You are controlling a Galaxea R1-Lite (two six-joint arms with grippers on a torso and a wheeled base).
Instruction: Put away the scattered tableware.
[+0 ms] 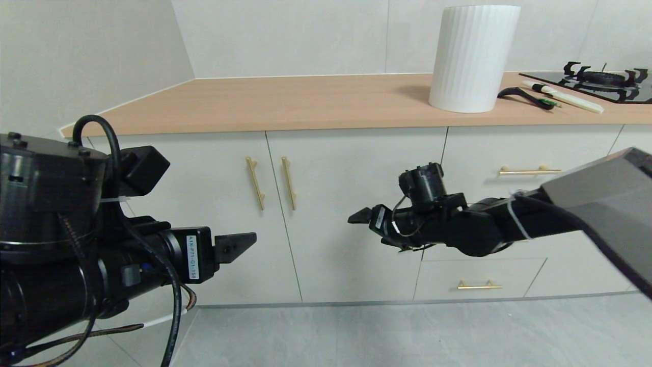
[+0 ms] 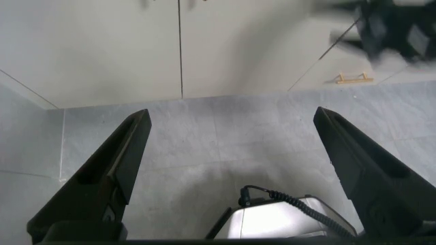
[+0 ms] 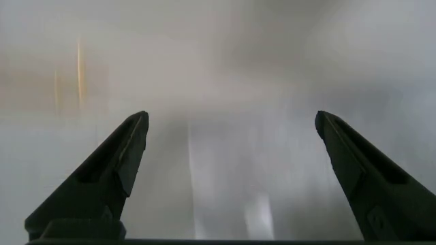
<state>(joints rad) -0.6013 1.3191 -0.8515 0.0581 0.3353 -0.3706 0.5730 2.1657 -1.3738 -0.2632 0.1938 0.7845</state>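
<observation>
Scattered tableware lies on the wooden counter at the far right: a black-handled utensil, a small green piece and a long cream-coloured utensil. A tall white ribbed container stands just left of them. My left gripper hangs low in front of the cabinet doors, open and empty, pointing forward and slightly down. My right gripper is held out before the cabinets below the counter, open with nothing between its fingers. Both grippers are far from the tableware.
A black gas hob sits at the counter's far right end. Cabinet doors with gold handles and drawers run under the counter. Grey tiled floor lies below, and a wall closes the left side.
</observation>
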